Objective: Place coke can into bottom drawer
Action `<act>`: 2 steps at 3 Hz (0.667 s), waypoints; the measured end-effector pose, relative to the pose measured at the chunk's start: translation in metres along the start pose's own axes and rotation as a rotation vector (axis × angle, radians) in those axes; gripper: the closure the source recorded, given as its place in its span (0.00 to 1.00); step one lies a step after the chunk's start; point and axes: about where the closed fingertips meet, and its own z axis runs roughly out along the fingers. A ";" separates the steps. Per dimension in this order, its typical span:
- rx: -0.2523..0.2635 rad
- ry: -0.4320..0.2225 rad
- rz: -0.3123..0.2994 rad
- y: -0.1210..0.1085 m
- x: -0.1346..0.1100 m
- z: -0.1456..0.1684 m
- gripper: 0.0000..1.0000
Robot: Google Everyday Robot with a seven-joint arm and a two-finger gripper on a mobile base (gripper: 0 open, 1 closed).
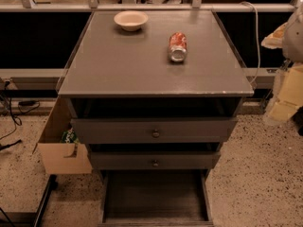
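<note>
The bottom drawer (154,197) stands open. The coke can (178,47) lies sideways on the worktop (118,65), apart from the cream bowl (131,20). The tool (286,93) sits at the right edge; it is open.

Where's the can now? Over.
Gripper at right edge, beside grey cabinet. Red-orange aluminium coke can lying on its top. Dark bottom drawer open. Cream bowl apart.

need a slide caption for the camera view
Coke can lying on its side on the cabinet top, bottom drawer open below, claw off at the right edge.
</note>
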 end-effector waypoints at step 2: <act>-0.002 -0.020 0.035 -0.023 -0.013 0.013 0.00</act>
